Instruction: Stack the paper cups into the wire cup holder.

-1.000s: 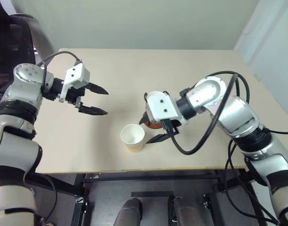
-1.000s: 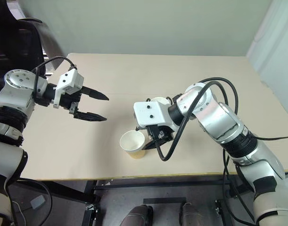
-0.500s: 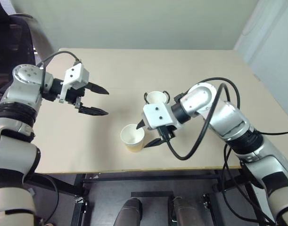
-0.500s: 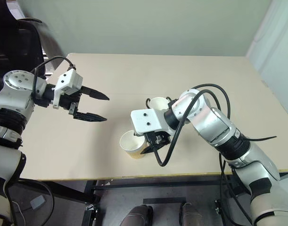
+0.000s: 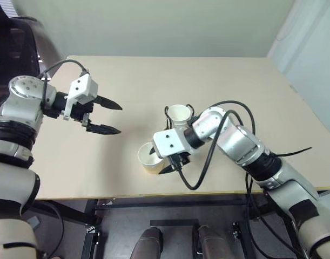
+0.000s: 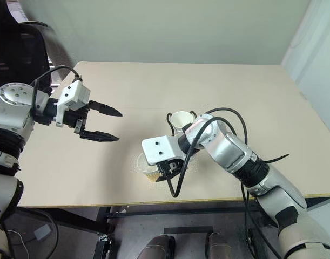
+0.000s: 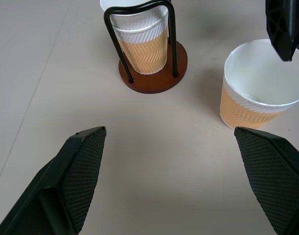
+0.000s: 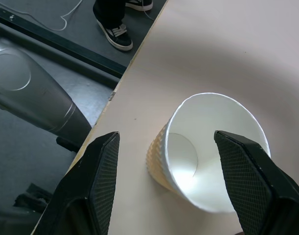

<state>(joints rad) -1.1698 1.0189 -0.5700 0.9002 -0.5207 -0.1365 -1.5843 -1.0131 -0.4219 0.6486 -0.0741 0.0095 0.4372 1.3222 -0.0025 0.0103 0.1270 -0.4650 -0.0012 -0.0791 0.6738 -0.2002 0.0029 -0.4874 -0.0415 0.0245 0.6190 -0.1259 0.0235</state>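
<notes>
the right pincer (image 8: 164,161) is hanging over the loose paper cup (image 5: 149,156), its two black fingers standing spread on either side of the rim and not touching it, so nothing is being gripped. that cup is standing upright with its mouth up, long axis vertical, close to the near edge of the tabletop (image 5: 219,81), leaving only a thin strip of bare surface between it and the drop-off. in the right wrist view a person's dark shoe (image 8: 115,34) is showing on the floor past that edge.

just behind the pincer, the wire cup holder (image 7: 151,73) is standing upright on its reddish-brown disc, black loops rising straight, with a paper cup in the holder (image 5: 179,113) already seated inside, mouth up. holder and loose cup are sitting near each other but apart.

further out to the left, the left pincer (image 5: 113,117) is hovering above the tabletop with fingers spread wide and holding nothing, pointing across toward the cups, well apart from them. the far half of the tabletop is lying bare, plenty of room to move.
</notes>
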